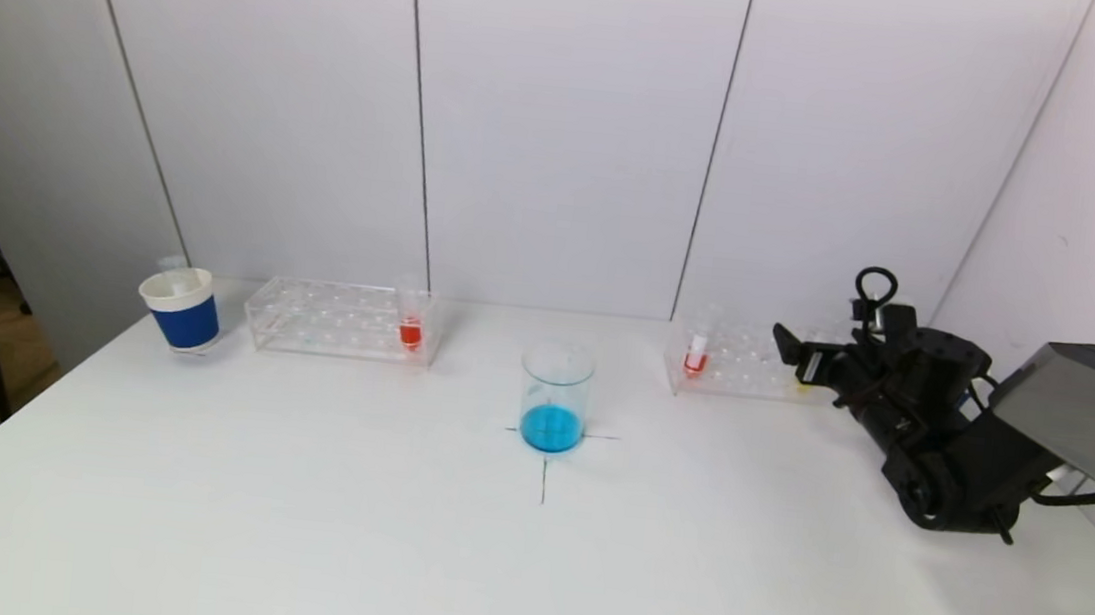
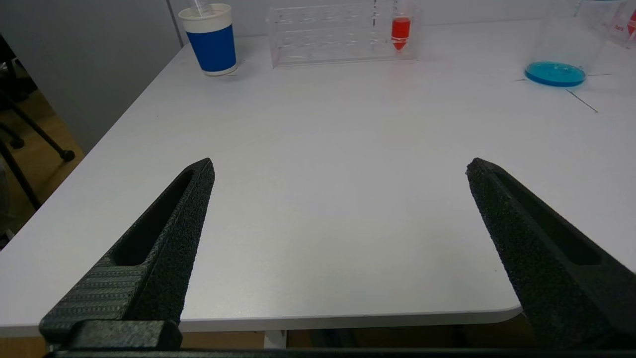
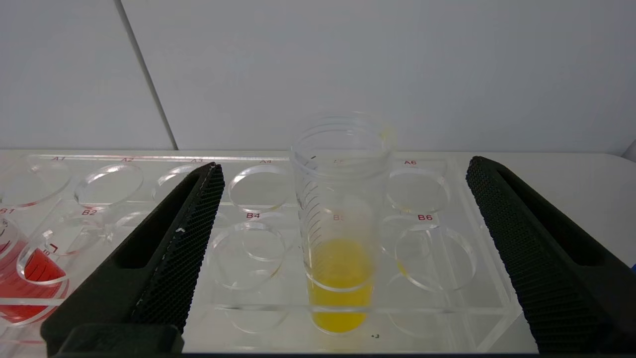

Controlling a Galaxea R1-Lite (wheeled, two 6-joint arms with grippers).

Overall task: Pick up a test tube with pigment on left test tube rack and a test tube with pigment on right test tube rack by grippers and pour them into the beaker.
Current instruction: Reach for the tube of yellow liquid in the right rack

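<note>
The clear left rack [image 1: 325, 318] holds a tube of red pigment [image 1: 411, 331] at its right end. The right rack [image 1: 738, 364] holds a red tube [image 1: 696, 354] at its left end. A beaker [image 1: 555, 394] with blue liquid stands between the racks on a cross mark. My right gripper [image 1: 797, 357] is open at the right rack's right end. In the right wrist view its fingers [image 3: 189, 233] stand on either side of a yellow-pigment tube [image 3: 340, 248] in slot B5, not touching it. My left gripper [image 2: 340, 166] is open and empty over the table's near left edge.
A blue and white paper cup [image 1: 181, 309] with a tube in it stands left of the left rack. White wall panels stand close behind the racks. The red tube [image 3: 30, 271] sits in slot B1, away from the right gripper. The table edge [image 2: 348, 318] lies under the left gripper.
</note>
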